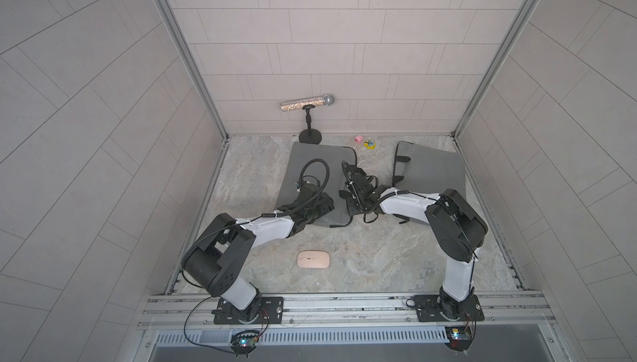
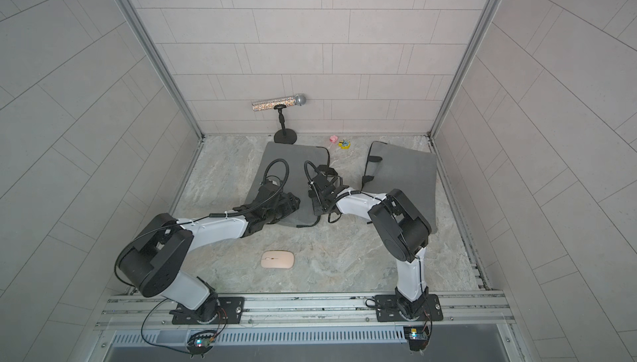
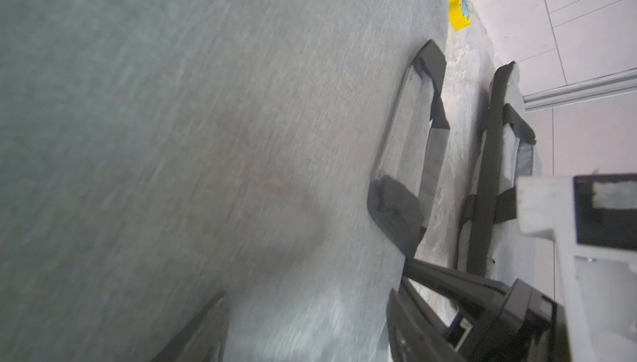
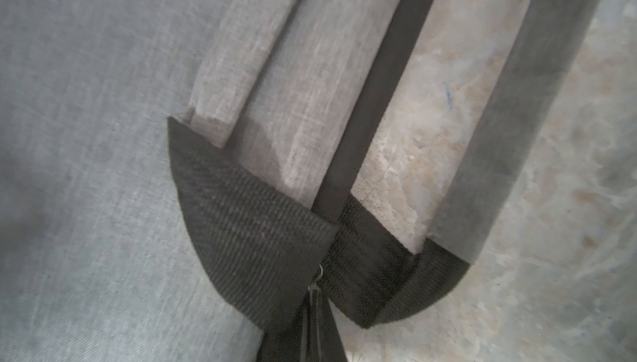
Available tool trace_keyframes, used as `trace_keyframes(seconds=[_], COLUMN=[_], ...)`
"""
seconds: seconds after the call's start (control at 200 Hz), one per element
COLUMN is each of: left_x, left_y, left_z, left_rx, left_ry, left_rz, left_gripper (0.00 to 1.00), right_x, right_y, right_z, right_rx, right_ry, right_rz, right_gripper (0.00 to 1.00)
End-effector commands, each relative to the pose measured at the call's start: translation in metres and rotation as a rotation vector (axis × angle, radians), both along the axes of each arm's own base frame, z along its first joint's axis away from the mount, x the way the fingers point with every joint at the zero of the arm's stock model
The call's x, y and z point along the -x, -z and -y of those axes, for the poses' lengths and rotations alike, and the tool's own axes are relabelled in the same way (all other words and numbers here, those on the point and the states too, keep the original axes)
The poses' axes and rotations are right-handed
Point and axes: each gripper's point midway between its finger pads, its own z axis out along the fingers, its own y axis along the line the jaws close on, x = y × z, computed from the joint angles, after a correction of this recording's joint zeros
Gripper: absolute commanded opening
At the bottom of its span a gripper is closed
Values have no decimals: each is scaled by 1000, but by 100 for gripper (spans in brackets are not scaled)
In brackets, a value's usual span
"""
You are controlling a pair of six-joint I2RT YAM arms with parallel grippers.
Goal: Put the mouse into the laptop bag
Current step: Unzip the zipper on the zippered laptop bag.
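Pink mouse (image 1: 313,259) lies on the marbled surface (image 1: 379,267) at lower centre in both top views, outside the grey laptop bag (image 1: 310,160) at mid-frame. Left gripper (image 3: 306,305) is spread over the bag's near part, holding nothing. Right gripper (image 1: 350,207) is pressed together at the handle on the bag's right edge, by a black strap (image 4: 258,232).

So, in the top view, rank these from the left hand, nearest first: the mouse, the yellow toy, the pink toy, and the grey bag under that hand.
1. Grey bag: lies right under the left hand.
2. Mouse: toward the front, between the arms.
3. Pink toy and yellow toy: side by side at the back, too close to call.
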Motion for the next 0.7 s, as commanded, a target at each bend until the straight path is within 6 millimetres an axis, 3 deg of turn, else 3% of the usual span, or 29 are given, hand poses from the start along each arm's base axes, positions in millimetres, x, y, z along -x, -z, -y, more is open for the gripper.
trace_keyframes(seconds=[0.0,0.23,0.515,0.695], left_x=[-9,-13,-11,-10], left_y=[25,52,53,53], left_z=[3,6,6,14], left_rx=[-13,2,-6,11], left_ry=[-24,-54,-64,-53], left_rz=[-8,-30,-27,-30], left_gripper=[75,72,72,72], right_x=[18,54,95,108], right_y=[2,4,-4,-12], right_z=[-1,-5,-10,-32], right_rx=[-17,-35,-99,-142], right_ry=[-39,-100,-140,-143], right_rz=[-29,-37,-31,0], right_gripper=[0,0,0,0])
